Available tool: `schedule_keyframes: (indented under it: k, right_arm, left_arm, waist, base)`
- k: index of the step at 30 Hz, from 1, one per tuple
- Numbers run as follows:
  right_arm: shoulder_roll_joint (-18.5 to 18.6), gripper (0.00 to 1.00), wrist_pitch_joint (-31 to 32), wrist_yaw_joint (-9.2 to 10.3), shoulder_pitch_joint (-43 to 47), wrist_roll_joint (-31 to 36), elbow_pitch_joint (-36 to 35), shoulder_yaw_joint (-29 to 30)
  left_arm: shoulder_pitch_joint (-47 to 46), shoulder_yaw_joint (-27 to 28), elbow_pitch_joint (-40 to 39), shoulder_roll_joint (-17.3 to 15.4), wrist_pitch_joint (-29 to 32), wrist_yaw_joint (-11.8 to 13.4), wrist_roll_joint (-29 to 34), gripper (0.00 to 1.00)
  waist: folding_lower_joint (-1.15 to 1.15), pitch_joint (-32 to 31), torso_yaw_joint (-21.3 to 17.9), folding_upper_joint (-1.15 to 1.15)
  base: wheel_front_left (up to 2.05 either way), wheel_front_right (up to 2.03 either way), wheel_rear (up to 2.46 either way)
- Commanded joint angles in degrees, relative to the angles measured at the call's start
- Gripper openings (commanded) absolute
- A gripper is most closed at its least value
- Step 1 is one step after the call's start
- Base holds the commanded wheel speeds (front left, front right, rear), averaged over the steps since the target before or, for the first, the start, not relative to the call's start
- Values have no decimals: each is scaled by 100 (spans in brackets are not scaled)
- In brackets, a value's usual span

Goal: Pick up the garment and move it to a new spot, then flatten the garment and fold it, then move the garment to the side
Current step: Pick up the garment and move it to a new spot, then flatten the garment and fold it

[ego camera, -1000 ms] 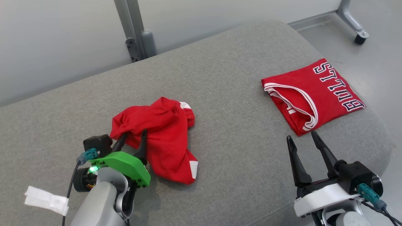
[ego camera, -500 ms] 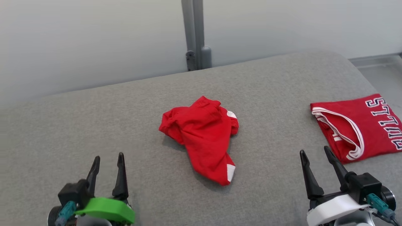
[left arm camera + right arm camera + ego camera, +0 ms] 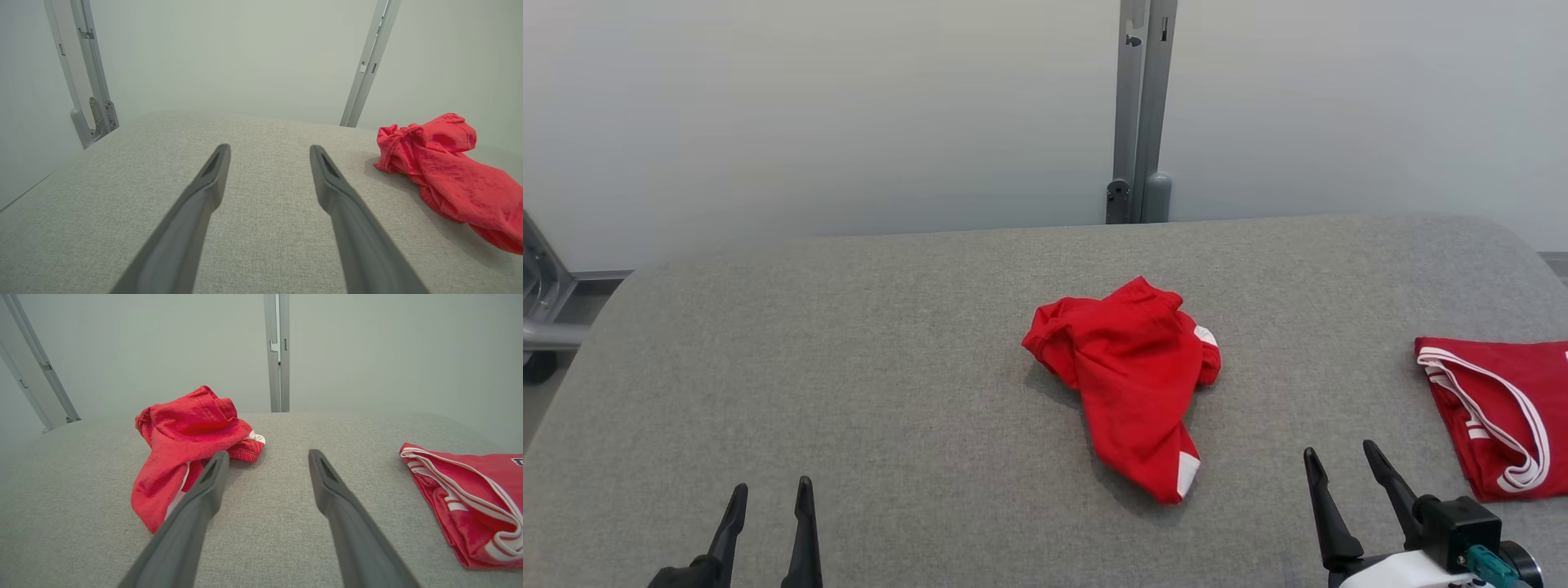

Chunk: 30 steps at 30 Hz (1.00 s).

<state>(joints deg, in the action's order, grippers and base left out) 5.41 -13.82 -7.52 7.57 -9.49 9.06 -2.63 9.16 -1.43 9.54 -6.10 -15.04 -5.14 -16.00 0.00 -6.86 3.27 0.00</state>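
Note:
A crumpled red garment (image 3: 1131, 384) with white trim lies in a heap near the middle of the grey padded table (image 3: 849, 367). It also appears at the right of the left wrist view as the garment (image 3: 445, 175) and left of centre in the right wrist view as the garment (image 3: 184, 445). My left gripper (image 3: 770, 494) stands open at the lower left, well away from the heap, with nothing between its fingers. My right gripper (image 3: 1341, 457) is open at the lower right, empty, a short way right of the garment's lower end.
A folded red jersey (image 3: 1499, 408) with white-striped trim lies at the table's right edge, seen too as the jersey (image 3: 470, 498). A grey metal post (image 3: 1139, 114) rises behind the table against the pale wall. Another metal frame (image 3: 543, 302) stands off the table's left end.
The left gripper moved away from the crumpled garment and drew back to the lower left. The head camera has swung, so the whole scene shifted right in view.

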Motion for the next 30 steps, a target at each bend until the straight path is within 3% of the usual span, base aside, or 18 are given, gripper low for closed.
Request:
schedule_keyframes:
  k: [1,30]
  right_arm:
    - [0,100,-42,7,63,-1,42,34]
    - [-117,100,-133,7,-49,-3,141,9]
  left_arm:
    - [80,43,-26,27,-15,-49,69,100]
    - [2,131,104,256,-15,-230,295,100]
  waist:
    - [0,-25,75,0]
    - [0,106,-91,0]
  base:
    - [0,0,0]
    - [0,0,0]
